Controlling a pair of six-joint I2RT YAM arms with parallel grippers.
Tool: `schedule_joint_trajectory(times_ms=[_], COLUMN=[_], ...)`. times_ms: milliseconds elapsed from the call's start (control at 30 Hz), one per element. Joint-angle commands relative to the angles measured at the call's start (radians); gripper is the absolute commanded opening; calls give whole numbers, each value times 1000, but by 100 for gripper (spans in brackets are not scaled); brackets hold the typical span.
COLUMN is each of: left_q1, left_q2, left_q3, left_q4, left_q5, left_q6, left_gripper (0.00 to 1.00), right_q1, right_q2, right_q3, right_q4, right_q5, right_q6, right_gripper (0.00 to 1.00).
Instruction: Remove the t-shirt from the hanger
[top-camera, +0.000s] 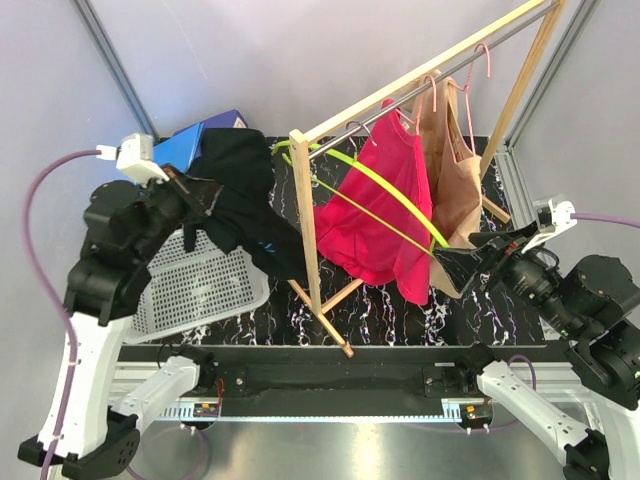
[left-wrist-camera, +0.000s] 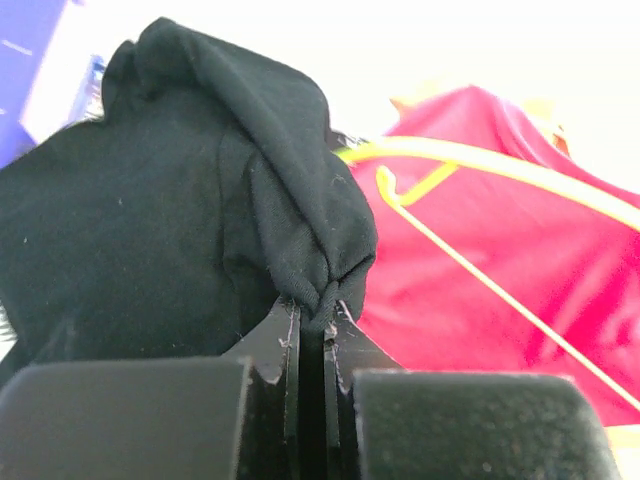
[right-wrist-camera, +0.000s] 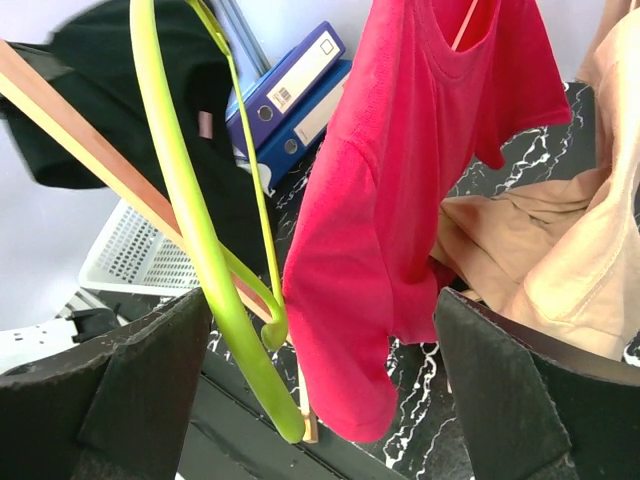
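The black t-shirt (top-camera: 240, 190) is off the lime-green hanger (top-camera: 390, 200) and hangs bunched from my left gripper (top-camera: 205, 195), above the basket at the left. In the left wrist view the jaws (left-wrist-camera: 322, 310) are shut on a fold of the black cloth (left-wrist-camera: 200, 200). The bare green hanger (right-wrist-camera: 190, 220) reaches from the rack rail down toward my right gripper (top-camera: 455, 268). The right gripper (right-wrist-camera: 320, 350) is wide open, with the hanger's lower end and the hem of a red t-shirt (right-wrist-camera: 400, 200) between its fingers, neither gripped.
A wooden clothes rack (top-camera: 305, 230) stands mid-table, holding the red t-shirt (top-camera: 385, 210) and a beige garment (top-camera: 455, 180) on pink hangers. A white perforated basket (top-camera: 200, 285) lies at the left. Blue binders (top-camera: 190, 140) sit behind it.
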Motion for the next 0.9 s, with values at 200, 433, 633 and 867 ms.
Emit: schedule_joint_trajectory(times_ms=[200,433,633,867], left_q1=[10,10,10,12], left_q2=[-118,-153,-208,-199], left_q3=[65,27,-2,-315], left_q4=[-177,-278,-284,-180], left_q5=[-376,-515,-581,-443], left_q6=[203,283,303,171], left_gripper=[0,0,0,0], right_q1=[3,4,3,3], right_q2=[52,58,44,48], right_q3=[37,21,15,30], right_q4=[21,51,37,5], right_q5=[-25,-40,-25,23], right_q6=[-45,-29,-32,-25], right_gripper=[99,100,100,100])
